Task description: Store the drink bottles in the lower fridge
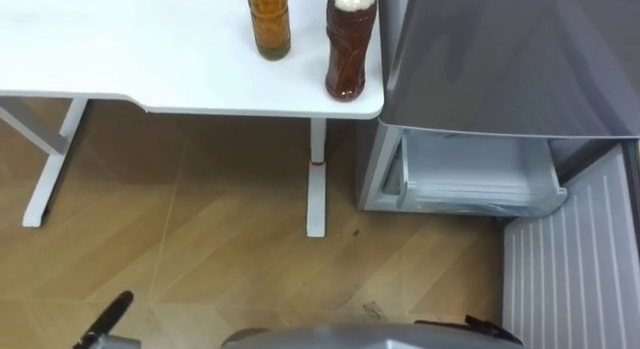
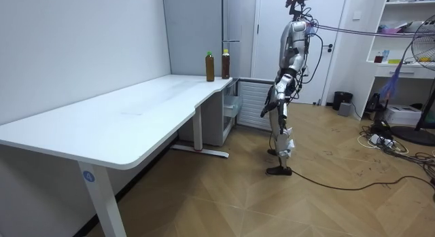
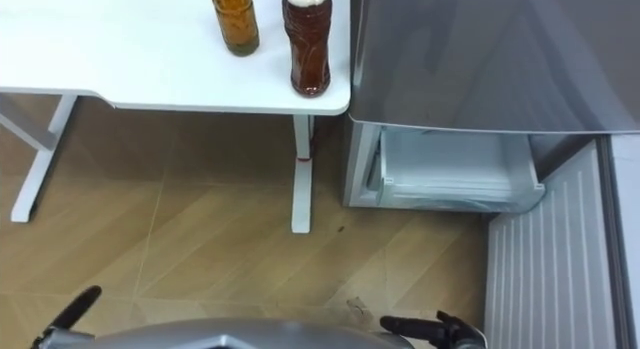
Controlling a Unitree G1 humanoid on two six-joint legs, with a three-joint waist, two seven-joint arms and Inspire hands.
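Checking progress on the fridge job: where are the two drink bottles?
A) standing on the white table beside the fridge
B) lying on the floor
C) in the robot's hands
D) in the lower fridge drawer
A: the amber bottle and the dark bottle stand upright on the white table near the fridge.

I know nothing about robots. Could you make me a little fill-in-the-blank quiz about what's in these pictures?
1. On the white table stand ___ bottles.
2. The dark bottle stands nearer the ___ than the amber bottle does.
3. The lower door of the fridge is ___.
Missing words: two; fridge; open.
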